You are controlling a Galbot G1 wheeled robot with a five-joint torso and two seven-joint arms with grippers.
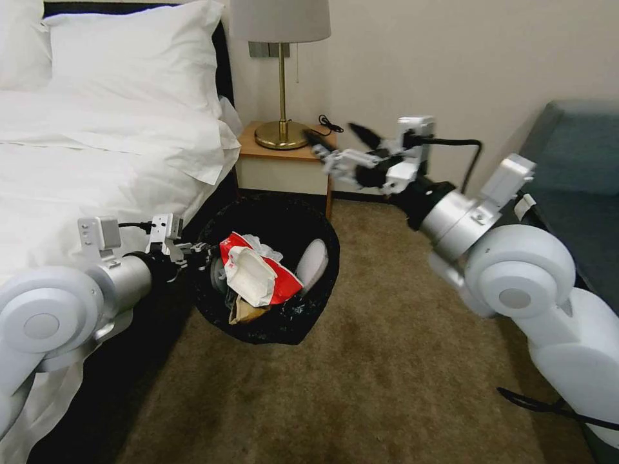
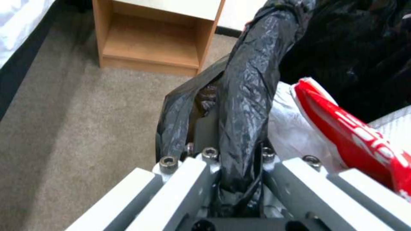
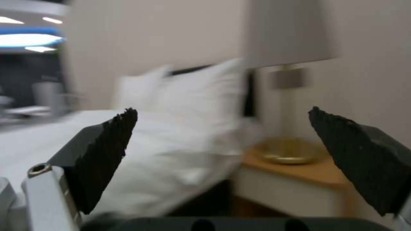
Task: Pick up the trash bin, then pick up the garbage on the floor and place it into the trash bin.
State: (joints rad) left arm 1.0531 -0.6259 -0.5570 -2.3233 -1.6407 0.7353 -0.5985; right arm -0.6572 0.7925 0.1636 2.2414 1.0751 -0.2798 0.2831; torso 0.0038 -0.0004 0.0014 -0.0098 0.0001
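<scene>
The trash bin (image 1: 284,322) is sitting centre-left of the frame beside the bed (image 1: 77,161), holding the garbage (image 1: 261,274). The left gripper (image 1: 203,251) is pinching its bag-covered rim. The right gripper (image 1: 342,145), fingers spread, is hanging upper centre.

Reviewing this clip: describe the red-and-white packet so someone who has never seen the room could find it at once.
Start at the bed on the robot's left; beside it the trash bin, lined with a black bag, has its rim pinched by the left gripper. The red-and-white packet lies on top of the litter inside. It is the one bright red item there.
</scene>
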